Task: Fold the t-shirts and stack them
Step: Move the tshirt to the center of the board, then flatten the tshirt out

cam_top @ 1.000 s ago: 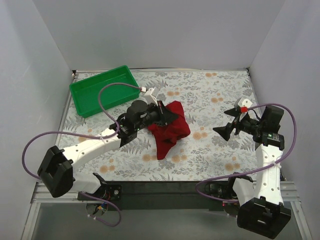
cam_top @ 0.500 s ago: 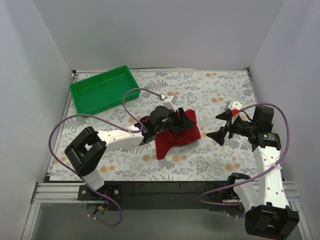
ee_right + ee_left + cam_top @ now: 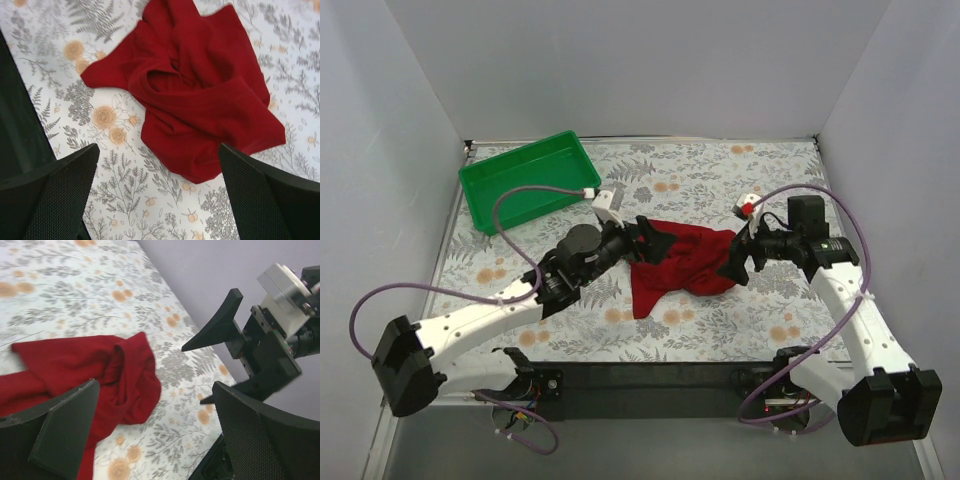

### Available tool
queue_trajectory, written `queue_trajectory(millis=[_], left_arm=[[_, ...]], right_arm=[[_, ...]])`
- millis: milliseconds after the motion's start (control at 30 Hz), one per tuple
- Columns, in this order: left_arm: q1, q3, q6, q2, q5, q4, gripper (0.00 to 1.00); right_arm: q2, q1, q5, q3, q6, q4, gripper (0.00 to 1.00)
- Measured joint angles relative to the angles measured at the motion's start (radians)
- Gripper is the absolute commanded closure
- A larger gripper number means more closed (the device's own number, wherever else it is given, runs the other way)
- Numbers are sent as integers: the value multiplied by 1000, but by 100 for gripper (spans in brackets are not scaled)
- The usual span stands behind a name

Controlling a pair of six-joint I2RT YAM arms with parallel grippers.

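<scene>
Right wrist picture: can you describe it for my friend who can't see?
A crumpled dark red t-shirt lies on a flowery table, seen between the two black fingers of the open right gripper.

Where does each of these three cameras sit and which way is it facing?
Top external: above and behind the bases, looking down at the table and t-shirt; left gripper and right gripper show.
Left wrist: on the left arm, facing across the t-shirt toward the right gripper; own fingers show.
Right wrist: on the right arm, looking down at the t-shirt; own fingers show.
All share the t-shirt.
</scene>
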Motion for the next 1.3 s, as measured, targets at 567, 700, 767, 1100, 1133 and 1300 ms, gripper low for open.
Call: queue_trajectory(millis=[567,700,767,1100,1133,1300], left_arm=[[21,-304,-190,-215,-300,-217,12],[21,-307,-215,-220,-319,-237,12],[21,-319,-224,-234,-323,-237,12],[24,-368,-216,-257,-304,-224,12],[25,-369,-212,-257,-297,-219,12],[28,-369,-185,-249,-268,-171,12]], right_arm=[[391,323,670,191,567,163,12],[449,352,791,191,602,173,22],[457,359,834,191,612,183,32],[441,336,970,127,583,240,89],[431,326,969,117,581,240,89],[350,254,913,81,555,238,72]])
